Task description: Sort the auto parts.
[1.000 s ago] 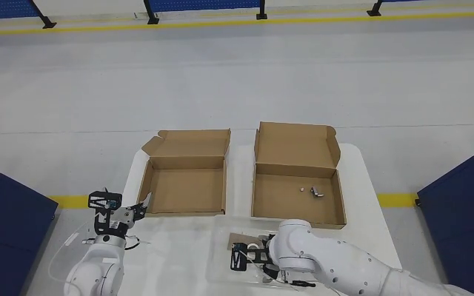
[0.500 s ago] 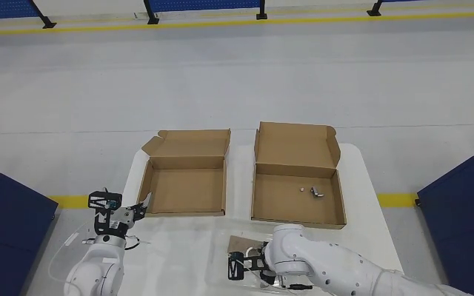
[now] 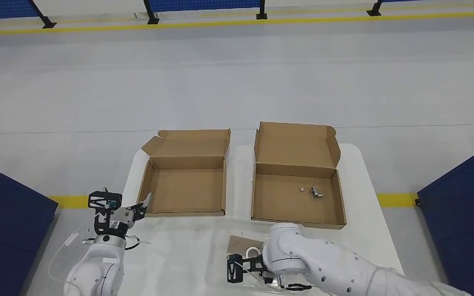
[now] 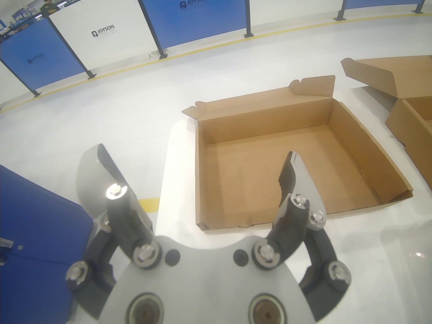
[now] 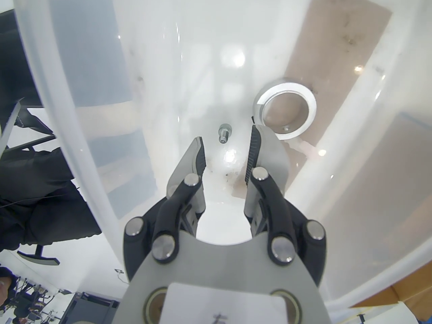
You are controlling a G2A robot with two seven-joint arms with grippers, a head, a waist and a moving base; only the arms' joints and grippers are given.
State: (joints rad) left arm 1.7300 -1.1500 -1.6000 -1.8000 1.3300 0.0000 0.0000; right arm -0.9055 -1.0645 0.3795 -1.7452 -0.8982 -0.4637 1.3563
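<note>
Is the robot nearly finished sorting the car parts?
Not yet. Done: two small parts lie in the right box. In hand: nothing is gripped; the right gripper hangs inside the clear bin, jaws open, lined up with a small bolt. Left: that bolt and a metal ring need sorting. The left gripper hangs open beside the left box.

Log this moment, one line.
right gripper open at small metal bolt in clear plastic bin | silver metal ring adjacent | left gripper open by brown cardboard box
</note>
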